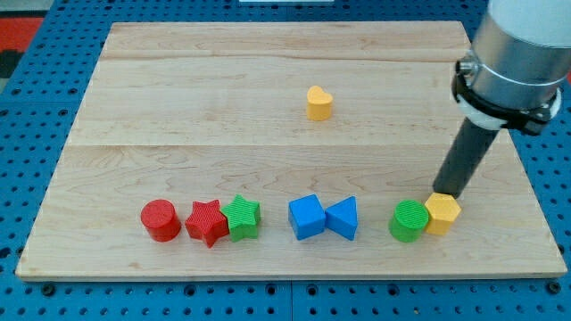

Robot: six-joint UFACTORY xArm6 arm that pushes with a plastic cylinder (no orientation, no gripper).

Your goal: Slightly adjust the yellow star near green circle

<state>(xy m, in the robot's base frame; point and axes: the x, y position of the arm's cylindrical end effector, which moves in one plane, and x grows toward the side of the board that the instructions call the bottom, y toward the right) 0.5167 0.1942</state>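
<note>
The yellow star block (442,214) lies near the board's bottom right, touching the right side of the green circle (409,220). My tip (443,193) stands right at the yellow star's top edge, touching or nearly touching it. The dark rod slants up and to the right from there into the grey arm.
A yellow heart-like block (319,103) lies alone at upper centre. Along the bottom row, from the left: red circle (161,220), red star (207,222), green star (242,218), blue cube (307,217), blue triangle (343,218). The wooden board's right edge (526,178) is close.
</note>
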